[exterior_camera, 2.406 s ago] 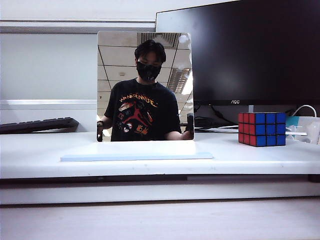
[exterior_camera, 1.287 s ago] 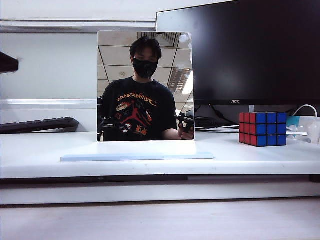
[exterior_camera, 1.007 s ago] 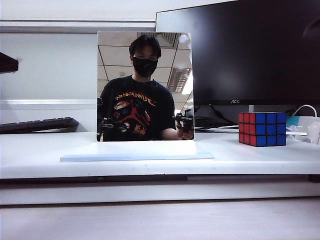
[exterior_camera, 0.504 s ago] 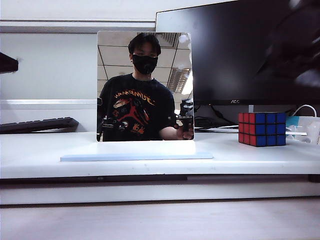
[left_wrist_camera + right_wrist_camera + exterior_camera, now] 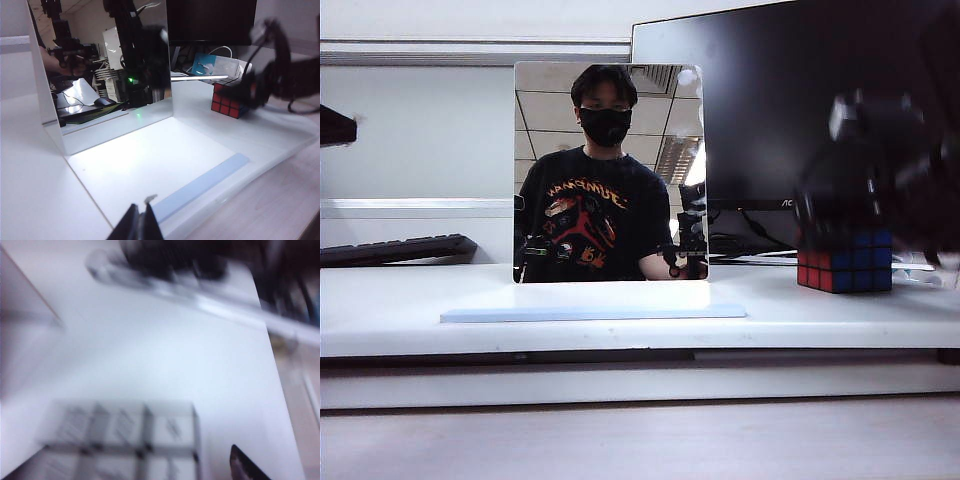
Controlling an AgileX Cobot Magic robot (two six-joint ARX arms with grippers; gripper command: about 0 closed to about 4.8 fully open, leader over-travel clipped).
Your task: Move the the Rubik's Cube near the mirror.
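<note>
The Rubik's Cube (image 5: 845, 268) stands on the white shelf at the right, blue and red faces showing, well apart from the mirror (image 5: 610, 170) on its pale-blue base plate (image 5: 590, 313). My right gripper (image 5: 855, 215) is a dark blur just above the cube, hiding its upper rows. The right wrist view looks down on the cube's pale top face (image 5: 130, 440), with one fingertip (image 5: 245, 467) standing clear of its side; the jaws look open and empty. The left wrist view shows the cube (image 5: 227, 102), the mirror (image 5: 100, 75) and my left gripper (image 5: 141, 220), which is shut and empty, near the plate's corner.
A large black monitor (image 5: 820, 100) stands behind the cube. A keyboard (image 5: 395, 248) lies at the back left. Cables and a clear plastic item (image 5: 932, 255) sit right of the cube. The shelf's front edge (image 5: 620, 340) drops to a wooden surface.
My right gripper has swept down from the upper right to just above the cube. The cube and the mirror have not moved. The left gripper has moved across at the same height.
</note>
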